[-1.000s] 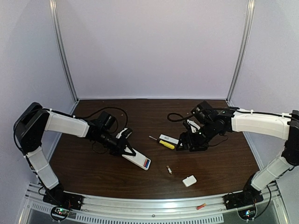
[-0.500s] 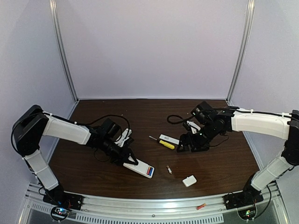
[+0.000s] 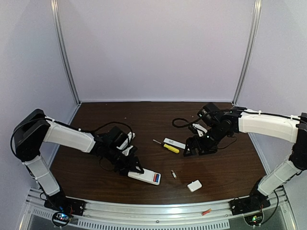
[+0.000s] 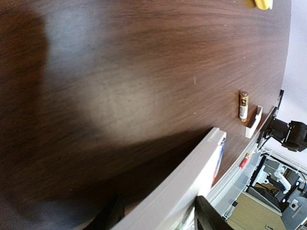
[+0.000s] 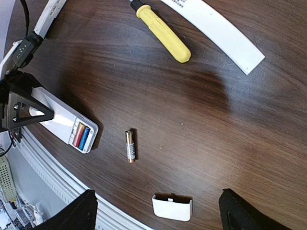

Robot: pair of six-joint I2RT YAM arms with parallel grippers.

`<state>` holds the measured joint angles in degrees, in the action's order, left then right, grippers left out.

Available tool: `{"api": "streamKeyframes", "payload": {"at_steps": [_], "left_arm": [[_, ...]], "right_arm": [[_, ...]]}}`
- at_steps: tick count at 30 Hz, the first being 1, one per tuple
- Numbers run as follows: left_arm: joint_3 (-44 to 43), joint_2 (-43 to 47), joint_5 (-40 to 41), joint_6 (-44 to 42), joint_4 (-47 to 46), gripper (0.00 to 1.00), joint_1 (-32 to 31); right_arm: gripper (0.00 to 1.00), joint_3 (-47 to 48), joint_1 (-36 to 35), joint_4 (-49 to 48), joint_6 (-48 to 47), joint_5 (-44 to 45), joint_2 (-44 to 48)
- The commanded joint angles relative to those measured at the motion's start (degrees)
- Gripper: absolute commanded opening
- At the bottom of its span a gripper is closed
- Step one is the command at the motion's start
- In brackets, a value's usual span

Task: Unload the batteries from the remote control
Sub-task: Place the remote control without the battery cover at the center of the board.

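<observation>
Remote control lies at the left of the worktop, toward the near edge. The left pincer is clamped on its back end, and the left wrist view shows the white body wedged between the two fingers. The battery bay at the free end is open and faces up. Two batteries, one red and one blue, sit side by side in it.

Just right of the remote control and apart from it, a loose gold-and-red battery lies flat on the wood. Further right and closer to the edge is the small white cover, touching nothing. Behind these, toward the middle, are the yellow-handled screwdriver and, beside it, a long white strip. To their right the right pincer hovers low, its fingers spread wide with nothing between them.

By my reading the job is partly done. The cover is off and one cell is out, while two remain in the bay. What is left looks like fiddly work, since the cells are tiny and sit snug in their slots. The free pincer would have to cross to the bay while the other holds the body steady. A freed cell could easily roll across the smooth wood.
</observation>
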<state>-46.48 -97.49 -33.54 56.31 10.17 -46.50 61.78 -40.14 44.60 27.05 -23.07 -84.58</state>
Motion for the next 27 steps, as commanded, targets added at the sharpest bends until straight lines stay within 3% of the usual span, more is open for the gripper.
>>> {"api": "streamKeyframes", "payload": {"at_steps": [1, 14, 22, 27], "left_arm": [[1.4, 1.3, 4.1, 2.5, 2.9, 0.51, -0.3], [3.3, 6.1, 6.2, 0.9, 8.2, 0.74, -0.3], [-0.4, 11.4, 13.6, -4.7, 17.6, 0.9, -0.3], [-4.5, 14.4, 20.0, -11.7, 22.7, 0.92, -0.3]], "right_arm": [[0.89, 2.2, 0.8, 1.6, -2.5, 1.0, 0.2], [0.89, 5.4, 0.9, 2.0, -5.2, 1.5, -2.6], [0.89, 7.4, 0.9, -1.0, -8.1, 1.8, -3.9], [0.88, 5.9, 0.4, -5.9, -11.2, 2.7, -2.9]]}}
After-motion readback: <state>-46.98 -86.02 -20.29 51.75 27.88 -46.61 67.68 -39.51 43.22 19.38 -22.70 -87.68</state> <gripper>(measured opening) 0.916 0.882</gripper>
